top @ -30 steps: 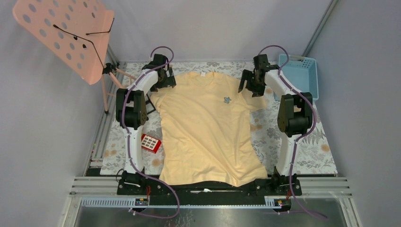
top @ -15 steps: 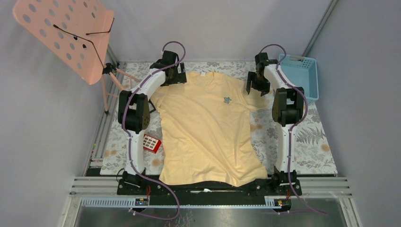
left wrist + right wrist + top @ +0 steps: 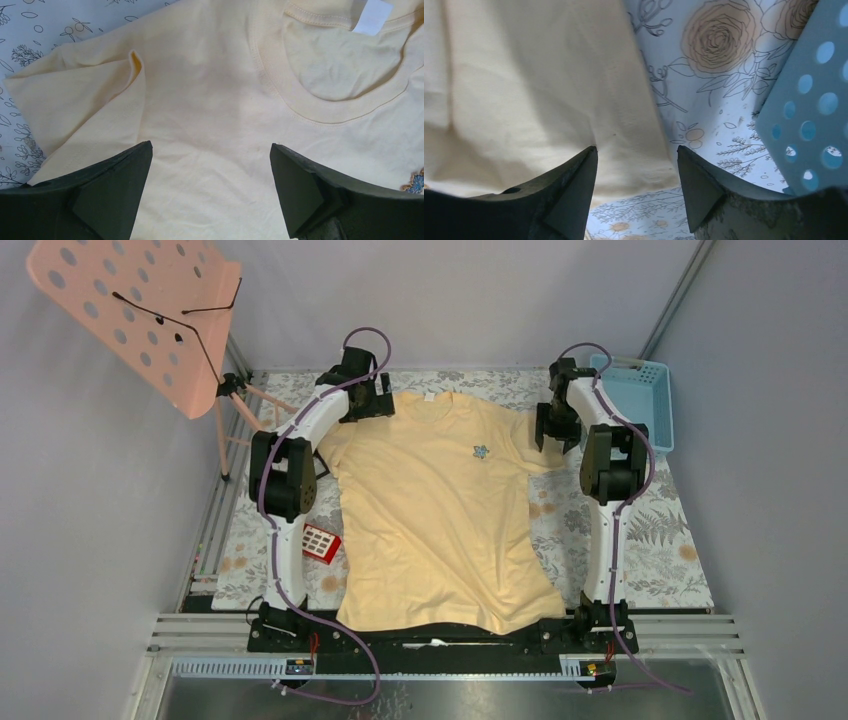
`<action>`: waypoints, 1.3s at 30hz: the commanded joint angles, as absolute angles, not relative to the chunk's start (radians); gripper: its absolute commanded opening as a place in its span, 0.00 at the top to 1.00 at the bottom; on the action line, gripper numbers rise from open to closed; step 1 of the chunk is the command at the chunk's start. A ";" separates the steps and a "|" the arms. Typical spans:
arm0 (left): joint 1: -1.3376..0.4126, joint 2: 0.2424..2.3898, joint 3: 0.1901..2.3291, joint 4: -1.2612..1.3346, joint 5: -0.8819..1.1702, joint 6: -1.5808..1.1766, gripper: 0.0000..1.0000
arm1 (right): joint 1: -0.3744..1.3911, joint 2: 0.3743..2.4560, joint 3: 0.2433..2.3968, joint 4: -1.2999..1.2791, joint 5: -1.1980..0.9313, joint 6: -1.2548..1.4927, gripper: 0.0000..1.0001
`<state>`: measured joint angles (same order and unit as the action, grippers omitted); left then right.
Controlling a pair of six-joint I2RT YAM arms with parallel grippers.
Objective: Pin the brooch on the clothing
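Clothing (image 3: 440,530), top view: spread flat on floral tabletop (image 3: 670,540), brooch (image 3: 481,451) seen on its chest. L wrist: left fingers (image 3: 115,185) held wide apart, empty, above shoulder. R wrist: right fingers (image 3: 569,190) apart over sleeve edge; if sleeve is pinched, fabric could be dragged & brooch disturbed.
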<state>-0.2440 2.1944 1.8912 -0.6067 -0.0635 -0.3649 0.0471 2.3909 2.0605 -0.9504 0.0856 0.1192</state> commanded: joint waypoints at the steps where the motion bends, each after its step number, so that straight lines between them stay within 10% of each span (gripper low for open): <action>1: -0.239 2.119 1.888 -0.580 -0.046 -0.359 0.01 | 0.032 2.426 2.089 -1.016 0.071 0.088 0.36; 7: -0.239 2.065 1.852 -0.572 -0.045 -0.362 0.01 | 0.023 2.426 2.085 -1.012 0.045 0.061 0.53; 12: -0.238 2.008 1.822 -0.571 -0.033 -0.363 0.01 | 0.021 2.421 2.078 -1.008 0.057 0.062 0.90; 39: -0.235 1.753 1.578 -0.555 -0.030 -0.400 0.01 | -0.040 2.162 1.796 -0.818 0.165 0.256 1.00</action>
<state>-0.2401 1.8236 1.5875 -0.5945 -0.0326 -0.3927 -0.0292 2.2295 1.7782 -0.8242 0.1017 0.2451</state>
